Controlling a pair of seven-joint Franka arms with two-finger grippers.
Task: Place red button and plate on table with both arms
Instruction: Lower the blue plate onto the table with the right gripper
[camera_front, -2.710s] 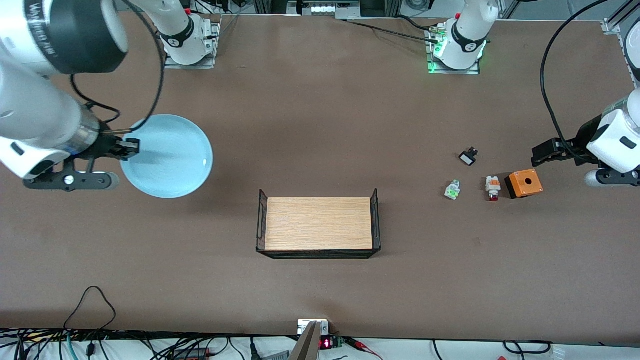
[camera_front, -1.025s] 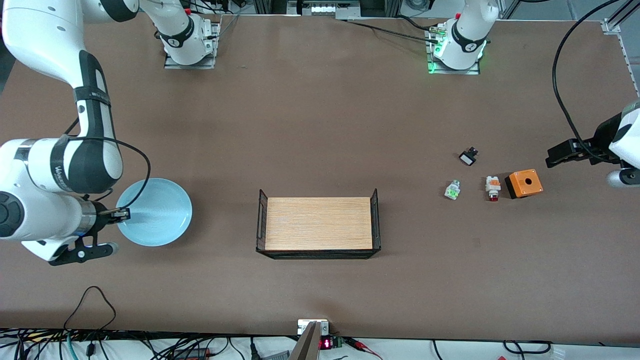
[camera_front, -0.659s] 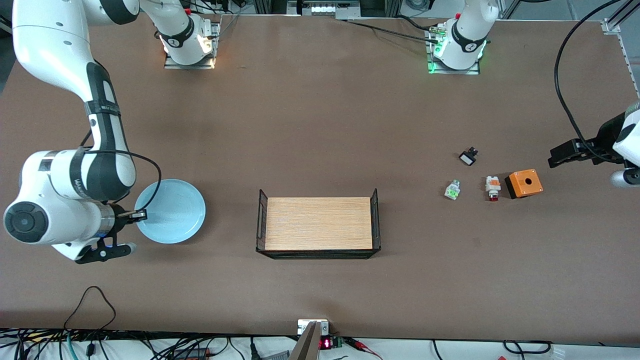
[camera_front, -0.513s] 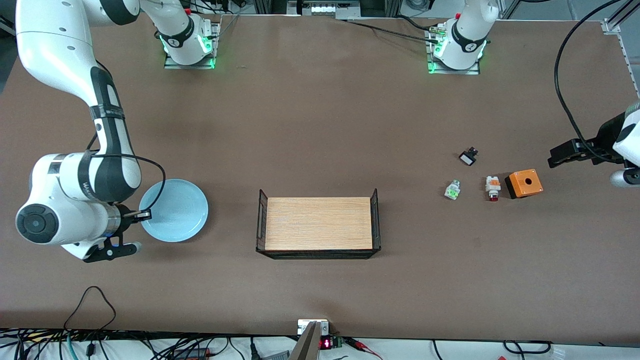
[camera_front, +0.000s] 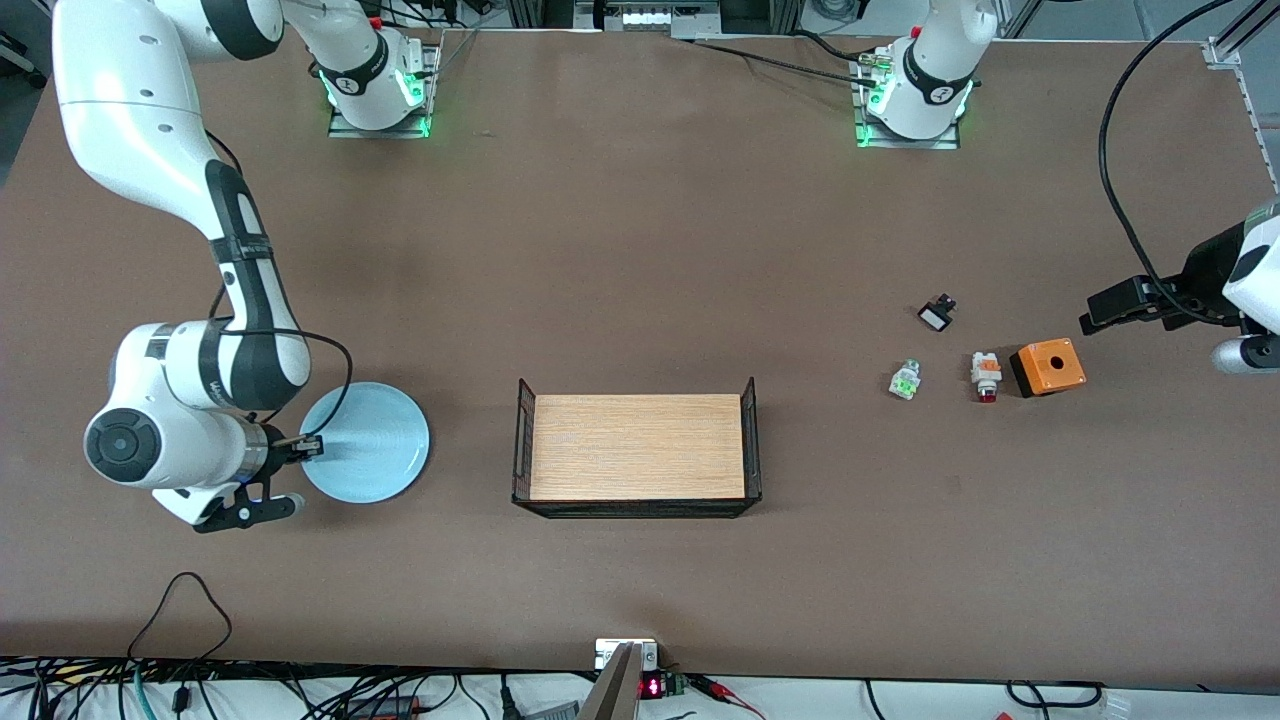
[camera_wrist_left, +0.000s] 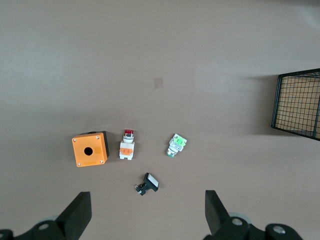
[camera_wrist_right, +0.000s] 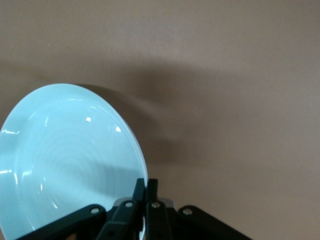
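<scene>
The light blue plate (camera_front: 366, 442) is low over the brown table (camera_front: 640, 250) toward the right arm's end, held by its rim. My right gripper (camera_front: 310, 447) is shut on the plate's rim; in the right wrist view the plate (camera_wrist_right: 65, 160) runs edge-on between the closed fingers (camera_wrist_right: 146, 187). The red button (camera_front: 986, 375) lies on the table toward the left arm's end, between a green-and-clear part (camera_front: 905, 381) and an orange box (camera_front: 1047, 367). My left gripper (camera_front: 1110, 305) is open and empty, high over the table beside the orange box. The left wrist view shows the red button (camera_wrist_left: 127, 145).
A wooden tray with black wire ends (camera_front: 636, 447) stands mid-table, also at the edge of the left wrist view (camera_wrist_left: 299, 107). A small black part (camera_front: 936, 314) lies farther from the front camera than the button. Cables run along the near table edge.
My right arm has carried the plate down and nearer to the front camera, then toward the tray. My left gripper has barely moved.
</scene>
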